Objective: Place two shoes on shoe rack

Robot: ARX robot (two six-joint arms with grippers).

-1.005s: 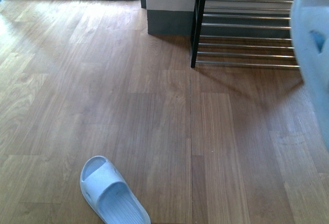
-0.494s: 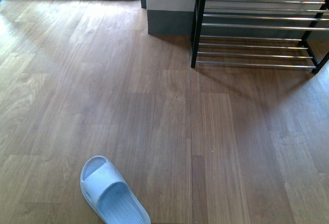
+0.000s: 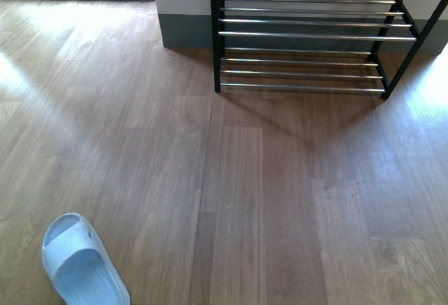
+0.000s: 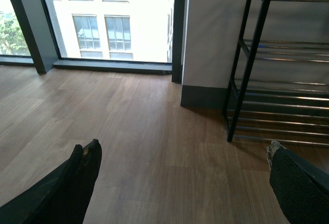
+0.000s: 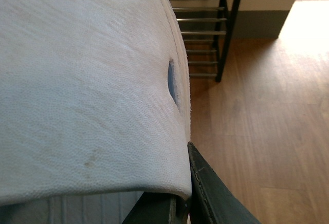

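Note:
The shoes here are pale blue-white slippers. One slipper lies on the wood floor at the near left of the front view, apart from both arms. The other slipper fills the right wrist view, and my right gripper is shut on its strap, one dark finger pressed against its edge. The shoe rack, black frame with chrome bars, stands at the far wall; it also shows as shoe rack and shoe rack. My left gripper hangs open above bare floor, with nothing between its fingers.
A white wall pillar with dark skirting stands just left of the rack. A floor-level window lies further left. Wood floor stretches between the lying slipper and the rack. Neither arm shows in the front view.
The front view has swung right: rack and lying slipper sit further left in the picture. The held slipper, at the right edge two seconds ago, has left that view.

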